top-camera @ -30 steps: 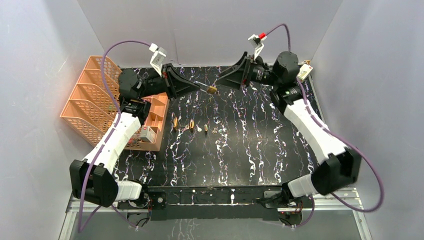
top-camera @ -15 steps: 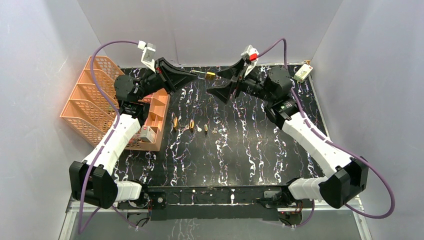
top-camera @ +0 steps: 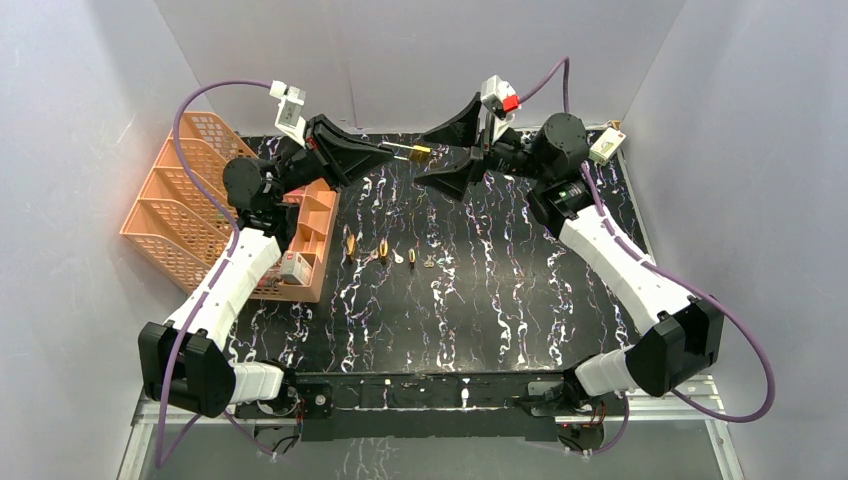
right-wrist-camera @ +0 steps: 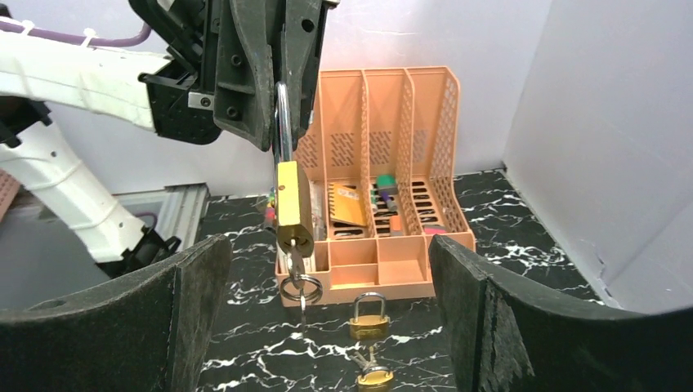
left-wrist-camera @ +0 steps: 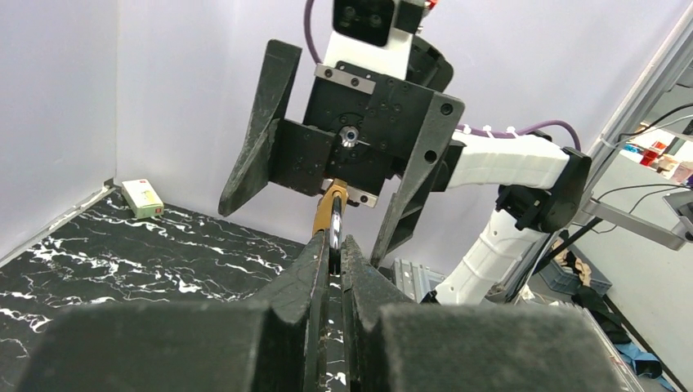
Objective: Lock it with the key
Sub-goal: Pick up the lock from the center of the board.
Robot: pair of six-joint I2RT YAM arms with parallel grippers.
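Note:
A brass padlock [top-camera: 420, 152] hangs in the air over the back of the table. My left gripper [top-camera: 388, 152] is shut on its steel shackle [right-wrist-camera: 283, 122]; its tips [left-wrist-camera: 334, 245] pinch the shackle in the left wrist view. A key [right-wrist-camera: 295, 261] sits in the keyhole at the bottom of the padlock [right-wrist-camera: 293, 204], and a key ring [right-wrist-camera: 301, 288] dangles from it. My right gripper [top-camera: 424, 160] faces the padlock, wide open, one finger on each side and touching nothing. In its own view the right gripper [right-wrist-camera: 327, 282] frames the key.
An orange desk organizer [top-camera: 190, 190] stands at the left edge. Several small padlocks [top-camera: 383, 250] and loose keys [top-camera: 428, 263] lie in a row mid-table; two padlocks [right-wrist-camera: 368, 318] show below the hanging one. A small white box [top-camera: 607, 145] sits back right.
My left gripper lifted the padlock higher. My right gripper swung round so its open fingers now stand on either side of the padlock.

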